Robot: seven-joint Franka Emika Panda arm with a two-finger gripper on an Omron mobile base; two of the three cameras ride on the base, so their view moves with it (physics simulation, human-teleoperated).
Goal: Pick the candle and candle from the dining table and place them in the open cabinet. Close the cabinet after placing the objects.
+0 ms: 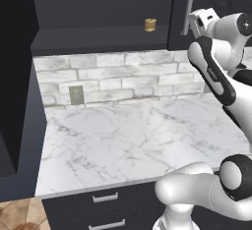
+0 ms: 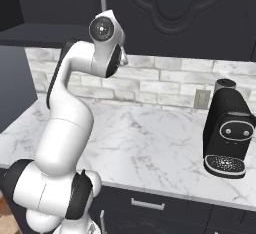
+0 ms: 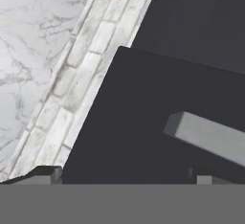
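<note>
So the short squat golden-tan candle (image 1: 150, 24) is sitting on the shelf inside the dark charcoal wall cabinet (image 1: 98, 8), toward the right end of the open part, standing upright. Right next to it on the right is the cabinet's ornately panelled dark door (image 2: 185, 13) with its slim vertical silver handle (image 1: 189, 5), and the white arm's pincer (image 3: 127, 177) is up close to that handle; in the hand view the two dark finger tips sit far apart at the bottom edge, so the pincer is spread wide with nothing between them, and the grey handle bar (image 3: 210, 139) shows just above the right tip against the flat dark door face. Below the cabinet runs a white brick backsplash (image 1: 113, 76) with a small grey wall outlet (image 1: 76, 95), and under that a white grey-veined marble tabletop (image 1: 128, 135) over low dark drawers with silver horizontal handles (image 1: 105, 197). A black coffee machine (image 2: 227, 130) stands on the marble off to the right, near a second outlet (image 2: 201, 98). A bit of tan tile floor (image 1: 17, 214) peeks in at the lower left.
</note>
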